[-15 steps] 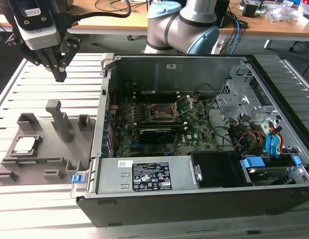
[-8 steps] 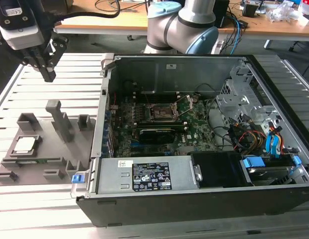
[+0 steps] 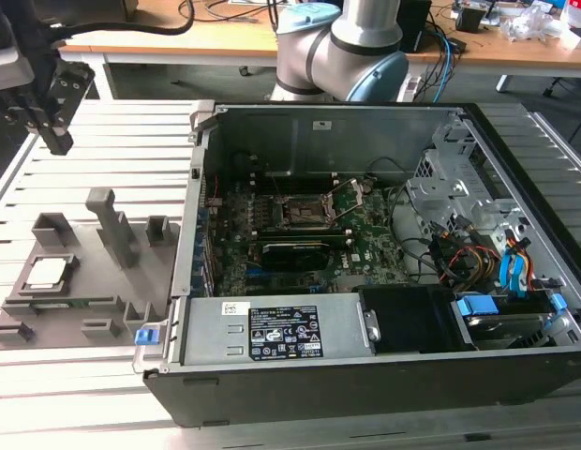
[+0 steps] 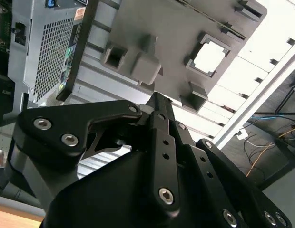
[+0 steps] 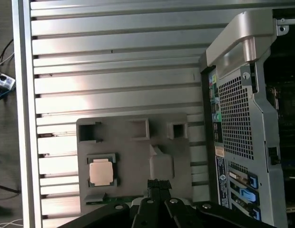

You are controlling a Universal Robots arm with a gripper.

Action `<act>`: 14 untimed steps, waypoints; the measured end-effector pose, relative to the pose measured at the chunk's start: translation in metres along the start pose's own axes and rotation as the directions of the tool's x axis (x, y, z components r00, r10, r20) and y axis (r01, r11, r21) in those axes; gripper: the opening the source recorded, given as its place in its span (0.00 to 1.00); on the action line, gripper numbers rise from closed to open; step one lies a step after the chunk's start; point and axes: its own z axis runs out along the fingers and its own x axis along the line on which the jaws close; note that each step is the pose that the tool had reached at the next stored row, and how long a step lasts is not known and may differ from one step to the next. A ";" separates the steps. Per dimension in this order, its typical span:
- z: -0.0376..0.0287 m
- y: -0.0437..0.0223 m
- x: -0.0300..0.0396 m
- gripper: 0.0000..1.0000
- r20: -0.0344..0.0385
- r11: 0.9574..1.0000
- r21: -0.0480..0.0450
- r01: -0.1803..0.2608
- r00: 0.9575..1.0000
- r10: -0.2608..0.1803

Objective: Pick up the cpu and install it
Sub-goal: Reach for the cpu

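Black two-finger gripper, fingertips pressed together and grasping nothing, hangs clear of the grey plastic slotted tray, in whose square recess the small silver-grey square cpu lies flat; the open dark metal computer case sits just beside the tray on the slatted aluminium table

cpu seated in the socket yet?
No: in the exterior view the cpu lies in a recess of the grey tray, outside the computer case.
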 end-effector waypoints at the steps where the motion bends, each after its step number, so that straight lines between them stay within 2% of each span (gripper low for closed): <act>1: 0.0000 -0.0003 0.0040 0.11 0.000 1.000 0.000 0.000 1.000 0.000; 3: -0.0001 -0.0007 0.0097 0.11 0.000 1.000 0.000 0.000 1.000 0.000; 10: -0.0006 -0.0033 0.0438 0.11 0.000 1.000 0.000 0.000 1.000 0.000; 14: -0.0007 -0.0040 0.0535 0.11 0.000 1.000 0.000 0.000 1.000 0.000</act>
